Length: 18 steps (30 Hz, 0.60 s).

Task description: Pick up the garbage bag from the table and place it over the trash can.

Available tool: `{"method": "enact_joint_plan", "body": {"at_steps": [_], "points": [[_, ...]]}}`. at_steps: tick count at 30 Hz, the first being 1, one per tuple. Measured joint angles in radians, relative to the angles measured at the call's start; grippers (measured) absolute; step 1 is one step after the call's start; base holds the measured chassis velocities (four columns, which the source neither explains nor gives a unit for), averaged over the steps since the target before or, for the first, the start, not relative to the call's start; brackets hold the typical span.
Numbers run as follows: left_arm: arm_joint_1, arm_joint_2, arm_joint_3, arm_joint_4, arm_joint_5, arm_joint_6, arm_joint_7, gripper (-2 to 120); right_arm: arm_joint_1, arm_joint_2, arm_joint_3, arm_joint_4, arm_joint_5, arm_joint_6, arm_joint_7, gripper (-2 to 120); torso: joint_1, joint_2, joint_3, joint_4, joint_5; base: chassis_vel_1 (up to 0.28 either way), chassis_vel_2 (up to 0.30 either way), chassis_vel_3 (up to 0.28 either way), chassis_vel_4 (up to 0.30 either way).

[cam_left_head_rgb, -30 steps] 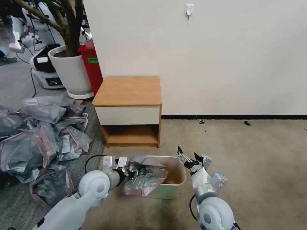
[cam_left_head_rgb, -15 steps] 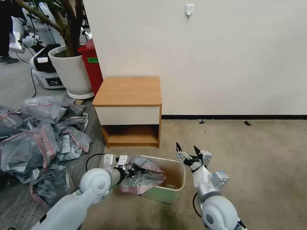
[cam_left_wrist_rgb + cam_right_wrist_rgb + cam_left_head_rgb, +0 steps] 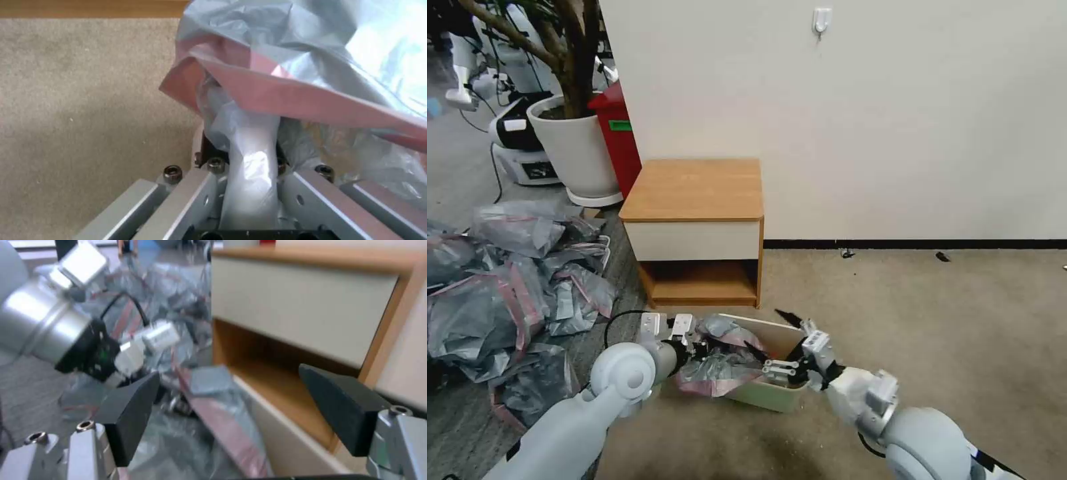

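Left gripper: my fingers are clamped on a bunched fold of the garbage bag, at the near-left corner of the trash can. From the left wrist view the twisted grey plastic runs straight between my fingers, with the pink-red band folded just beyond the fingertips.

The rest of the bag spills from my left fingers over the can's left rim and into its opening, crumpled, not spread around the rim.

Right gripper: my fingers stand wide apart, holding nothing, reaching over the can's mouth from its right side. One fingertip sits above the far rim; the other is above the bag's folds. From the right wrist view the bag lies between and just beyond my two right fingers; contact cannot be told.

The worktop stands behind the can, well beyond both sets of fingers.
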<state>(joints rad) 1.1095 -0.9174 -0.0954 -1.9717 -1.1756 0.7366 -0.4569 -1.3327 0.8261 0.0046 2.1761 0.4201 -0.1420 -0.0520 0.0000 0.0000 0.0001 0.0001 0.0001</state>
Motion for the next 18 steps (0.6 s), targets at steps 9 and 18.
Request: {"method": "enact_joint_plan", "body": {"at_steps": [9, 18], "points": [[0.012, 0.008, -0.003, -0.037, 0.006, 0.0, 0.002, 3, 0.069, -0.034, -0.118, -0.023, 0.168, -0.11, 0.121, 68, 0.0, 0.0, 0.0, -0.0002, -0.0002, 0.0, 0.0, 0.0, 0.0], [0.037, 0.017, -0.008, -0.093, 0.006, 0.0, 0.002, 3, 0.148, -0.048, -0.174, -0.094, 0.209, -0.141, 0.176, 68, 0.0, 0.0, 0.0, -0.0001, -0.0001, 0.0, 0.0, 0.0, 0.0]]}}
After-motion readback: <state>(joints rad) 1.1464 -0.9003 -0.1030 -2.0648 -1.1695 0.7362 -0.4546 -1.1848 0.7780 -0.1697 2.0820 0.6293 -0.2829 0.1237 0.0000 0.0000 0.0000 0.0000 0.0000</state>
